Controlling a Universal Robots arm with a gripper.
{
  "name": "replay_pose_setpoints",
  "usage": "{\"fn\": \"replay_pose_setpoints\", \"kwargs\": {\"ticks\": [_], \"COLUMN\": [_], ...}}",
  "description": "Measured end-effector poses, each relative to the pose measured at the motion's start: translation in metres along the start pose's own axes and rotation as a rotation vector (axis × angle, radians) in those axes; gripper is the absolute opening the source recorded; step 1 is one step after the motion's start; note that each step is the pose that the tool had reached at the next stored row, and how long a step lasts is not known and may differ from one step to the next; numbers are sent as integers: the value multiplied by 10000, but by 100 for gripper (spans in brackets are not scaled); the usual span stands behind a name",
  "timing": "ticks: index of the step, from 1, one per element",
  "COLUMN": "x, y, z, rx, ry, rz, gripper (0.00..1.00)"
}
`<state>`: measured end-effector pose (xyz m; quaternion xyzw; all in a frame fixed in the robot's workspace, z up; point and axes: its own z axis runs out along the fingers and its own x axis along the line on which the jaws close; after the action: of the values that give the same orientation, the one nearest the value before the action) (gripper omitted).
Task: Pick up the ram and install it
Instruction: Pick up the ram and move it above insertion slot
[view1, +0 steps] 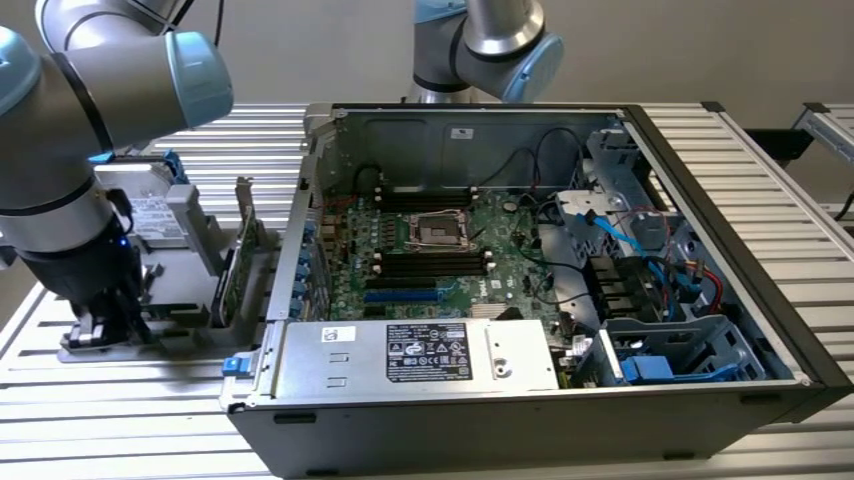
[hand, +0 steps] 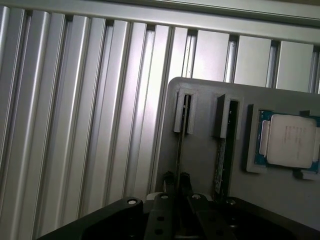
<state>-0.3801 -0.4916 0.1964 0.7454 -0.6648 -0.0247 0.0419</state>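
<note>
Gripper (view1: 100, 325) is down at the gray holder (view1: 174, 320) on the slatted table (view1: 747, 150), at the exterior view's left of the open computer case (view1: 534, 430). In the wrist view the gripper (hand: 177, 179) has both fingers (hand: 170, 181) pinched close on either side of the ram (hand: 180, 145), jaws closed on its thin top edge. The ram stands edge-up in a slot of the holder (hand: 202, 150), not lifted out. A second stick (hand: 220, 160) stands in the next slot just beside it, untouched. A processor chip (hand: 290, 140) lies flat in a pocket of the same holder. A green card (view1: 234, 270) stands upright between the gripper and the case. The motherboard (view1: 441, 250) lies inside the case, well apart from the ram.
</note>
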Motion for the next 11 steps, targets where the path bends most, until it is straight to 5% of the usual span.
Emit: {"fn": "replay_pose_setpoints", "kwargs": {"ticks": [11], "x": [1], "y": [4], "z": [-43], "rx": [-4], "ry": [-13], "rz": [140], "gripper": [15]}}
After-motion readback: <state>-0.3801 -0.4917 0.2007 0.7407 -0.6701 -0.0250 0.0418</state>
